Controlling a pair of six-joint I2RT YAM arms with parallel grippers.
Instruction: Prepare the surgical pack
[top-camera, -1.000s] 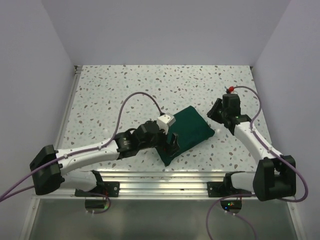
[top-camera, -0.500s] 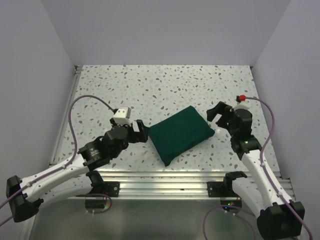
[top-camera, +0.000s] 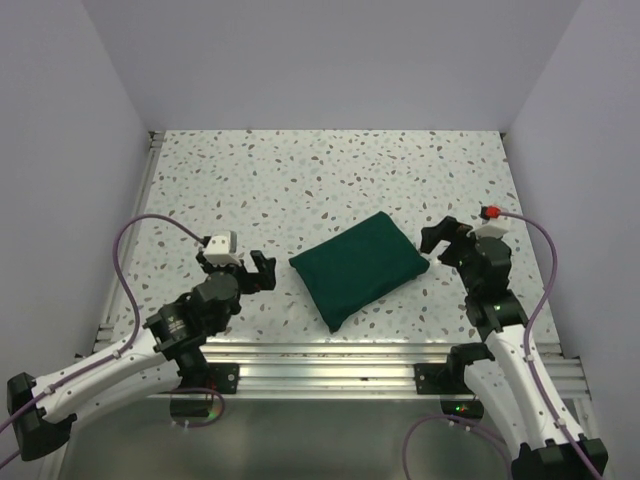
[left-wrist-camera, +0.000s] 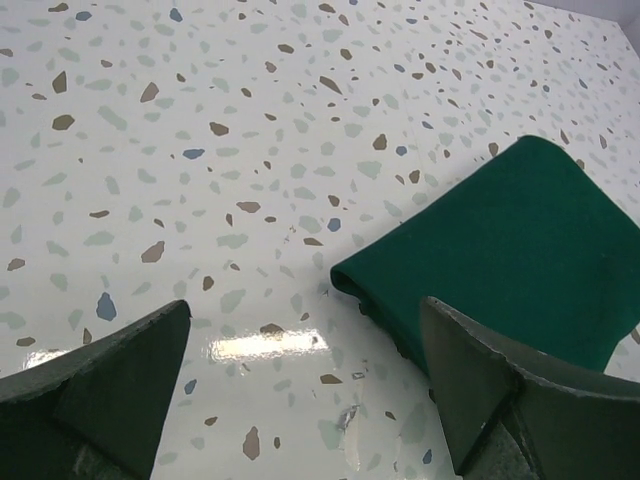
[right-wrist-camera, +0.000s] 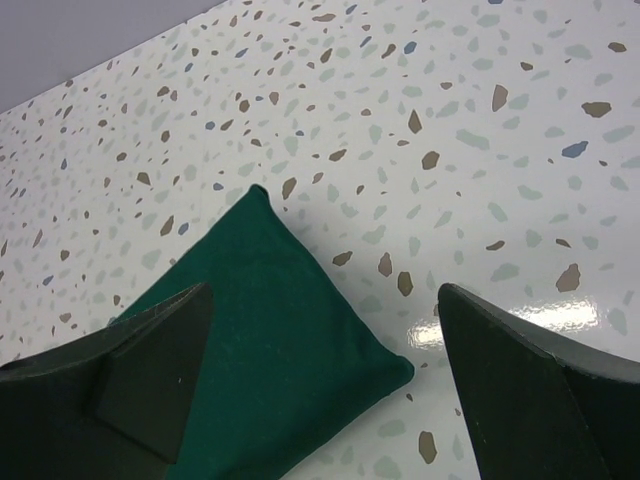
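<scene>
The surgical pack (top-camera: 356, 266) lies on the speckled table as a plump dark green folded bundle, tilted with one corner toward the right. It also shows in the left wrist view (left-wrist-camera: 520, 250) and the right wrist view (right-wrist-camera: 250, 340). My left gripper (top-camera: 250, 268) hovers open to the left of the pack, apart from it, nothing between its fingers (left-wrist-camera: 110, 390). On the other side my right gripper (top-camera: 443, 240) stands open just off the pack's right corner, its fingers (right-wrist-camera: 530, 390) spread and empty.
The speckled table (top-camera: 330, 180) is bounded by grey walls at left, back and right. A metal rail (top-camera: 330, 360) runs along the near edge by the arm bases. Purple cables (top-camera: 140, 225) loop from both wrists.
My left arm has pulled back to the left. My right gripper has opened and drawn back toward its base. The pack stays put.
</scene>
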